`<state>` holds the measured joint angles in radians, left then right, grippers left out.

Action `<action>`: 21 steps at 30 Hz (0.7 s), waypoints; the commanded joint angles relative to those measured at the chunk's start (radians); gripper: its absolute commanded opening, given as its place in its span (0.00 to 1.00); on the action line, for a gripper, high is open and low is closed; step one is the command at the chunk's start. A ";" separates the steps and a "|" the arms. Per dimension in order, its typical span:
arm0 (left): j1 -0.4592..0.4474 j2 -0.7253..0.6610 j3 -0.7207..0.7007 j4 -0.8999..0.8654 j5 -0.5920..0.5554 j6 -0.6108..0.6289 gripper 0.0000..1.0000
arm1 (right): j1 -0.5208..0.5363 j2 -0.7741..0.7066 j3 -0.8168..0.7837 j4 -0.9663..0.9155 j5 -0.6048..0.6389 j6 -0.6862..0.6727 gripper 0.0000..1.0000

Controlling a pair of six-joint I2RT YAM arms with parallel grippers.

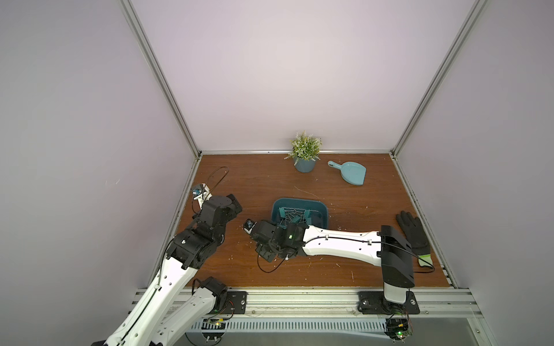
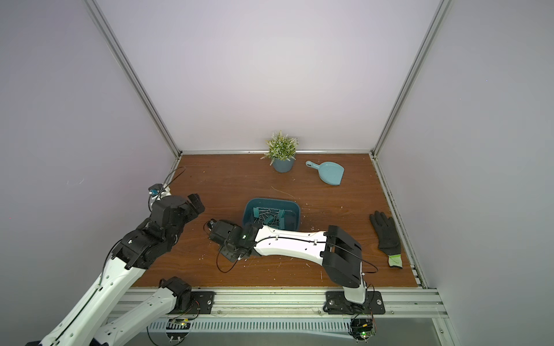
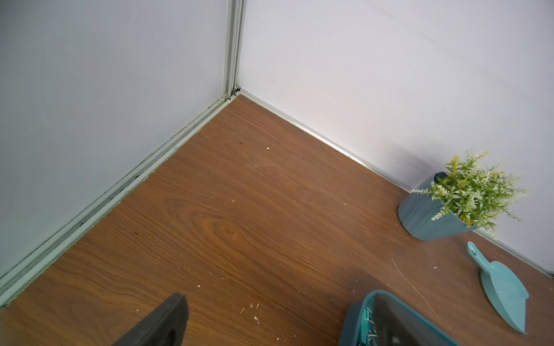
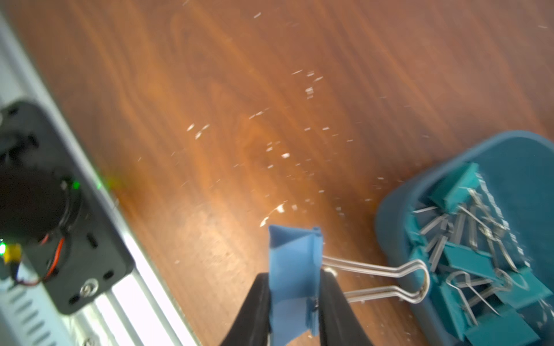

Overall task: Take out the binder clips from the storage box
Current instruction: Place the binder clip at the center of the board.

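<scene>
The dark teal storage box sits mid-table, and several teal binder clips lie tangled inside it. My right gripper is shut on a blue binder clip, with its silver wire handles sticking out sideways. It hangs over bare wood just outside the box's front-left corner. In both top views the right wrist hides this clip. My left gripper hovers left of the box, open and with nothing in it.
A grey-blue plant pot and a light blue dustpan stand by the back wall. A black glove lies at the right edge. The left arm's base plate and the front rail are close to the held clip.
</scene>
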<state>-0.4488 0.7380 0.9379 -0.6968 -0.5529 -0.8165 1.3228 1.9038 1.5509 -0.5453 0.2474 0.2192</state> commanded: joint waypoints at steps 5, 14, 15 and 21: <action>0.012 -0.112 0.015 -0.076 -0.003 -0.005 0.99 | 0.017 0.109 0.038 0.058 -0.078 -0.125 0.26; 0.012 -0.170 0.020 -0.101 0.035 0.021 0.99 | 0.015 0.277 0.167 0.078 -0.126 -0.213 0.27; 0.012 -0.173 0.021 -0.101 0.036 0.027 0.99 | 0.012 0.290 0.177 0.075 -0.129 -0.214 0.27; 0.012 -0.159 0.031 -0.104 0.063 0.039 0.99 | -0.006 0.282 0.172 0.079 -0.140 -0.197 0.56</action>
<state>-0.4488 0.5735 0.9382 -0.7700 -0.5068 -0.7982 1.3293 2.2185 1.7142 -0.4698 0.1242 0.0265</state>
